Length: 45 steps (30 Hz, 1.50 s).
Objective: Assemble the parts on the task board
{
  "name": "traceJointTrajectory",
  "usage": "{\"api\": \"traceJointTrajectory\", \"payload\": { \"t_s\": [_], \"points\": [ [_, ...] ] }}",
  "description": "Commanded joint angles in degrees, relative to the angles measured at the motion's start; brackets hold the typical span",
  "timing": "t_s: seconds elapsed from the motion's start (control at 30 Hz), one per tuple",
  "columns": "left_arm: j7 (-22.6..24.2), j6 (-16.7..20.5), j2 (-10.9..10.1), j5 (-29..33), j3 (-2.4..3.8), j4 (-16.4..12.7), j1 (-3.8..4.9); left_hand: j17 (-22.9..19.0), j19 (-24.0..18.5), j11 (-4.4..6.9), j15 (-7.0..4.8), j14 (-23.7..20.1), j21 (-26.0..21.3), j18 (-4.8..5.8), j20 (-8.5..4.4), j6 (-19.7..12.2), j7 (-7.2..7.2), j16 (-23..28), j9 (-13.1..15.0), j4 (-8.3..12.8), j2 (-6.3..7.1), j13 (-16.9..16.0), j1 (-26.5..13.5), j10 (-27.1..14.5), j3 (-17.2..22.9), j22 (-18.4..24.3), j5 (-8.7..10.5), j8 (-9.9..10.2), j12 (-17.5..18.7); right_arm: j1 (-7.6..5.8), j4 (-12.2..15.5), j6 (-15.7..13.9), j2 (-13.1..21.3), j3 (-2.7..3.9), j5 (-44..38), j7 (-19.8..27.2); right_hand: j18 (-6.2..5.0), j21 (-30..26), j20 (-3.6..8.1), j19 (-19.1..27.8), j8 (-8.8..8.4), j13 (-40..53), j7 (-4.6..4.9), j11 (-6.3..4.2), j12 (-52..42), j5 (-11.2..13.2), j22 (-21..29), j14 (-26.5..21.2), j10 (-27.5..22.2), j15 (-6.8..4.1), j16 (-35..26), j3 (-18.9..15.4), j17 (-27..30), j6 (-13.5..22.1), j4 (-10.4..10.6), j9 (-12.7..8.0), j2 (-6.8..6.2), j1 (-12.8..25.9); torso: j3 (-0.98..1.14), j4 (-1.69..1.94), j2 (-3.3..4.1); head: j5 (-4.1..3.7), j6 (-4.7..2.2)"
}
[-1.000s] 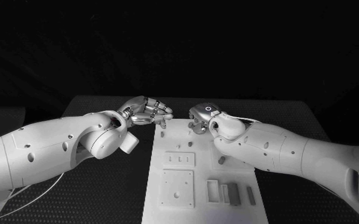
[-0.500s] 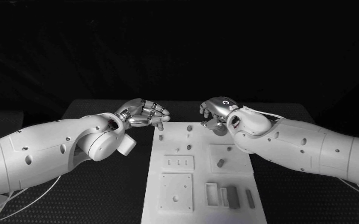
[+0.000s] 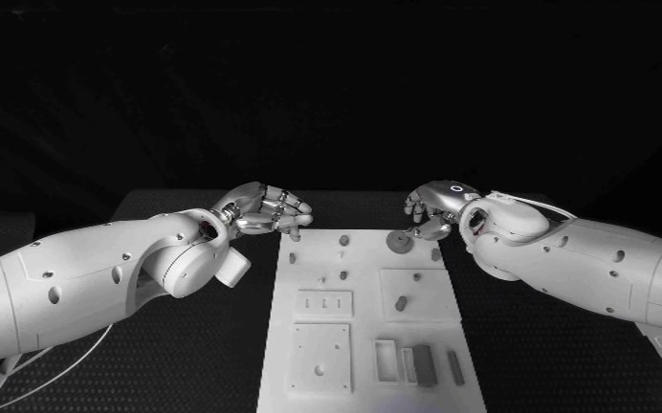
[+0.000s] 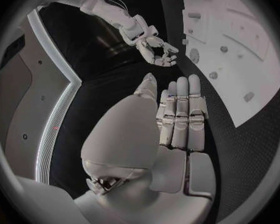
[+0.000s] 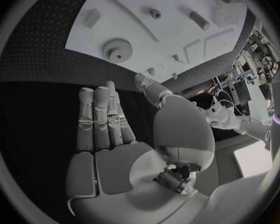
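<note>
The left hand hangs at the far left corner of the task board. Its fingers lie straight and side by side in the left wrist view, and it holds nothing. The right hand hangs at the board's far right edge, fingers likewise extended and holding nothing, as the right wrist view shows. A gear-shaped part lies flat on the board just beside the right hand; no contact between them is visible. A short peg stands on a raised square plate near the board's middle. Rectangular blocks lie side by side at the near right corner. The board rests on the black table.
</note>
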<state>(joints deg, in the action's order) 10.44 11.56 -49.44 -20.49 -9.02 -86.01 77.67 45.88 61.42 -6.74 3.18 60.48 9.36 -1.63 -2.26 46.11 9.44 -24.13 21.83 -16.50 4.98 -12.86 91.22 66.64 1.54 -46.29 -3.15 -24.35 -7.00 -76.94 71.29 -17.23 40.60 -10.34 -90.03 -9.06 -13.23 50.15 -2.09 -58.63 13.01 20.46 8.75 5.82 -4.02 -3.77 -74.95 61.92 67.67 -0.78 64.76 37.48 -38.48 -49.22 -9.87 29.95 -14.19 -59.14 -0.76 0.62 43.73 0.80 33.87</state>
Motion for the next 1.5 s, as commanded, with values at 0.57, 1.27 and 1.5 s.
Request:
{"api": "traceJointTrajectory", "payload": {
  "t_s": [0.57, 1.27, 1.5],
  "points": [
    [0.9, -1.3, 0.8, 0.3, 0.03, 0.7, 0.11, 0.1, 0.1, -0.23, 0.09, -0.2, -0.4, -1.17, -0.21, 0.2, 0.22, 0.3, 0.0, -0.2, -0.29, -0.1, -0.5, -0.2, -0.2, -0.2, 0.26, 0.2, 0.5, 3.18, -9.0, 3.8, -5.7, -0.08, -0.6, 3.9, -1.77, 4.8, 1.42, -1.2, 0.16, 21.8, -1.33, -4.47, -21.8, -0.1, -1.4, 0.7, 2.7, -3.47, 7.0, -2.9, -4.4, 1.8, 1.4, -1.2, -0.47, -1.9, 0.18, 0.24, 0.18, -0.37, 0.17],
    [0.7, -1.6, 1.1, 0.3, 0.03, 0.6, 0.1, 0.2, 0.2, -0.29, 0.09, -0.2, -0.5, -1.18, -0.2, 0.1, 0.43, 0.4, 0.0, -0.2, -0.34, -0.1, -0.6, -0.3, -0.2, -0.2, 0.26, 0.3, 0.7, 3.53, -13.6, 5.0, -8.1, -0.05, 3.5, 5.1, -1.77, 15.3, 2.97, 0.1, 1.99, 45.9, -1.79, -5.18, -50.1, -0.1, -1.4, 0.4, -7.2, -4.55, 15.6, -2.5, -12.3, 1.5, 0.2, -1.7, 2.06, -1.7, 0.25, 0.14, 0.25, -0.34, 0.63],
    [0.6, -1.6, 1.1, 0.3, 0.03, 0.5, 0.1, 0.2, 0.2, -0.3, 0.09, -0.2, -0.5, -1.18, -0.2, 0.0, 0.46, 0.4, 0.0, -0.2, -0.35, -0.1, -0.6, -0.3, -0.2, -0.2, 0.26, 0.3, 0.7, 4.07, -14.5, 5.3, -8.7, -0.05, 3.5, 5.2, -1.77, 17.1, 3.42, 0.0, 2.3, 46.4, -1.87, -5.26, -52.7, -0.1, -1.3, 0.8, -7.4, -4.66, 16.7, -2.2, -13.6, 1.5, 0.2, -1.6, 2.56, -1.4, 0.29, 0.18, 0.27, -0.27, 0.89]
  ]
}}
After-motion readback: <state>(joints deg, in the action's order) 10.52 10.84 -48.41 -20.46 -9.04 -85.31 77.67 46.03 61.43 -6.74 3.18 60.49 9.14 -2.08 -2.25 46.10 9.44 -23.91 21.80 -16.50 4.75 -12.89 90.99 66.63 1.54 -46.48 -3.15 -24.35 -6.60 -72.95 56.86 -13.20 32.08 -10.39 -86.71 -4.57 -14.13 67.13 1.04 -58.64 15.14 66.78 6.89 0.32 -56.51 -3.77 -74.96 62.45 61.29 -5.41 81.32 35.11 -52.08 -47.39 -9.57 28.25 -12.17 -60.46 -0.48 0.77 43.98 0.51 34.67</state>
